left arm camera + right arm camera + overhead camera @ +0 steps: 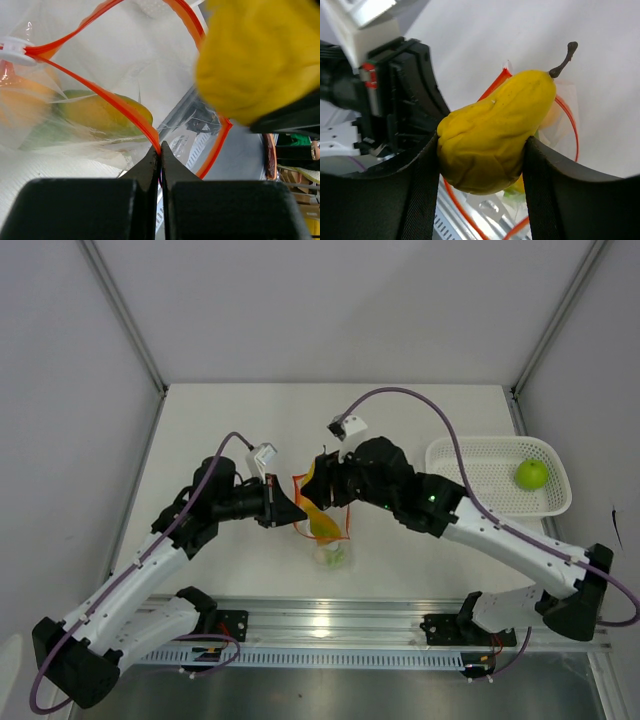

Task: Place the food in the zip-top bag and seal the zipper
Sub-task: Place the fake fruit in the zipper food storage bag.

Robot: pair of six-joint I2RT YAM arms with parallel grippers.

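The clear zip-top bag (pixel 322 530) hangs open in mid-table, its orange-red zipper (pixel 346 510) forming a loop. My left gripper (pixel 297 510) is shut on the zipper strip (pixel 125 110) and holds that edge up (pixel 160 151). My right gripper (pixel 482 165) is shut on a yellow pear (pixel 490 140) with a dark stem, right over the bag's mouth (pixel 318 480). The pear shows blurred in the left wrist view (pixel 255 55). A yellow-green fruit (pixel 100 114) and an orange one (pixel 20 105) lie inside the bag. A white-and-green leafy piece (pixel 331 556) shows at its bottom.
A white mesh basket (pixel 470 475) stands at the right with a green apple (pixel 531 474) in it. The zipper's white slider (pixel 12 50) sits at one end of the strip. A metal rail (pixel 330 625) runs along the near table edge.
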